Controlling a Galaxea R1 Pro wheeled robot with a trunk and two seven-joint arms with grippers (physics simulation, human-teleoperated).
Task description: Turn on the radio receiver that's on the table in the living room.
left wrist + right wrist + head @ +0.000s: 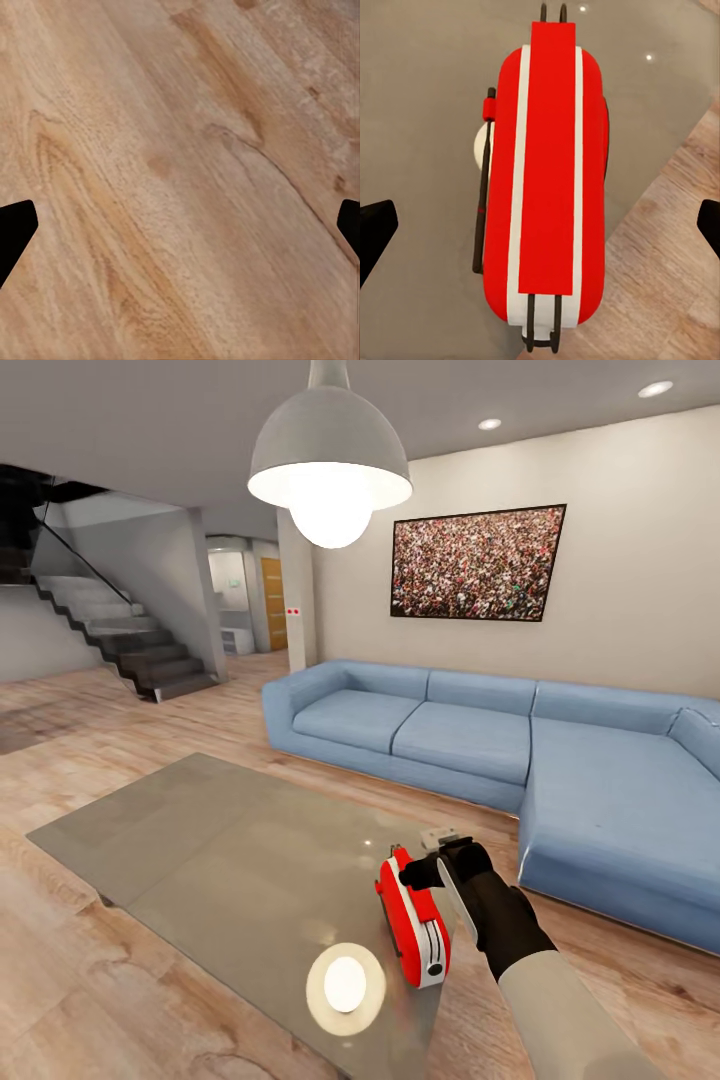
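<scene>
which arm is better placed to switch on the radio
Right. The right gripper hangs open directly over the radio near the table edge. The left gripper faces bare wood floor, with no radio near it.

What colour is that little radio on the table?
Bright red with white stripes running along its top; the radio shows best in the right wrist view.

**Red radio receiver against grey glass**

The radio receiver (551, 180) is showing bright red with white stripes — a dark antenna beside it. The table (210, 840) is gleaming grey-brown. The sofa (560, 760) is showing pale blue; the floor (180, 180) — honey-toned wood grain. The right gripper (452, 860) is appearing black.
</scene>
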